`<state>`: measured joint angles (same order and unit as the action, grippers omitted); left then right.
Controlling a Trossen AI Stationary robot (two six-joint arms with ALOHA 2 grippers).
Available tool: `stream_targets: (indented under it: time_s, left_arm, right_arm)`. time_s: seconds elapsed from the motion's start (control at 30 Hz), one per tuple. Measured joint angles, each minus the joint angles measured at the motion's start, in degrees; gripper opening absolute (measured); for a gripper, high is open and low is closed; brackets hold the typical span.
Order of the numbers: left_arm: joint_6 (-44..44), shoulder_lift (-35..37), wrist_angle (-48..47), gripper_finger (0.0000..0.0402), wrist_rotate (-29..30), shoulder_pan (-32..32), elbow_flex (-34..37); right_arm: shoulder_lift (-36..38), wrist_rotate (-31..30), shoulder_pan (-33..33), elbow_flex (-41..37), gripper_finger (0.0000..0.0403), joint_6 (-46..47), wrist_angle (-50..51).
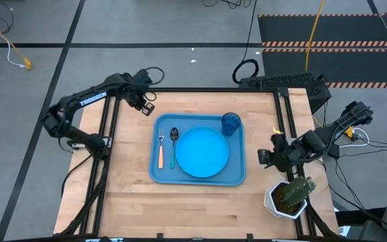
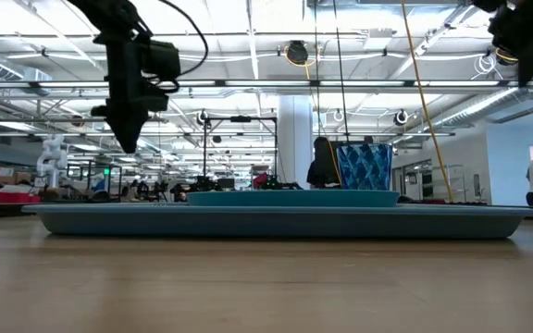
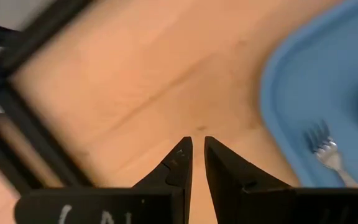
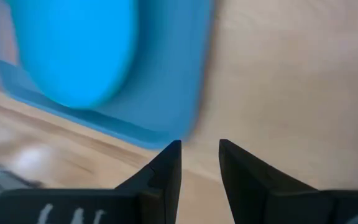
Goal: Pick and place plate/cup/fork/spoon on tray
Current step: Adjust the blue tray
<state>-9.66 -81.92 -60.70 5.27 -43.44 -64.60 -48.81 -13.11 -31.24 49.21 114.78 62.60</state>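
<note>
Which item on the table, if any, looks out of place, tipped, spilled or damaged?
Nothing stands out. The plate, upright cup, fork and spoon all lie neatly inside the tray; both grippers are clear of it.

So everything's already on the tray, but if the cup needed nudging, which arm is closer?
Probably the right gripper: the cup sits in the tray's corner on that side.

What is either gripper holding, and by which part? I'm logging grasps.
Nothing. The left gripper and the right gripper are both empty above bare table.
</note>
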Motion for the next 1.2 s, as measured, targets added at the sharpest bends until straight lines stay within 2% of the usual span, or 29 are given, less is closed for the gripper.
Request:
stream_targets:
  time_s: [0.1, 0.2, 0.47, 0.6, 0.97, 1.2]
  left_arm:
    - [0.2, -2.0, 0.5, 0.0048, -3.1, 0.0, 0.0]
    - [0.6, -3.2, 1.9, 0.0066, -5.1, -0.1, 0.0]
    - [2.1, -3.4, 5.2, 0.0193, -7.3, -1.5, 0.0]
    - [3.3, -4.7, 9.1, 0.0233, -6.8, -1.7, 0.0]
    - [-8.6, -14.1, 15.0, 0.0244, -7.0, -1.6, 0.0]
    - [-14.9, -16.3, 21.6, 0.0244, -6.4, -0.8, 0.0]
  right_arm:
    - [1.2, -4.3, 0.0, 0.0, 0.0098, 0.5, -1.6]
    - [1.9, -4.5, 0.0, 0.0, 0.0098, 1.2, -0.7]
    - [2.7, -2.9, 0.0, 0.0, 0.0098, 0.4, 0.5]
    - [2.7, -3.1, 0.0, 0.0, 0.0098, 0.1, 0.4]
    - [2.8, 0.8, 0.0, 0.0, 0.0098, -0.2, -1.9]
    - [2.5, 1.4, 0.0, 0.0, 0.0098, -0.2, -5.5]
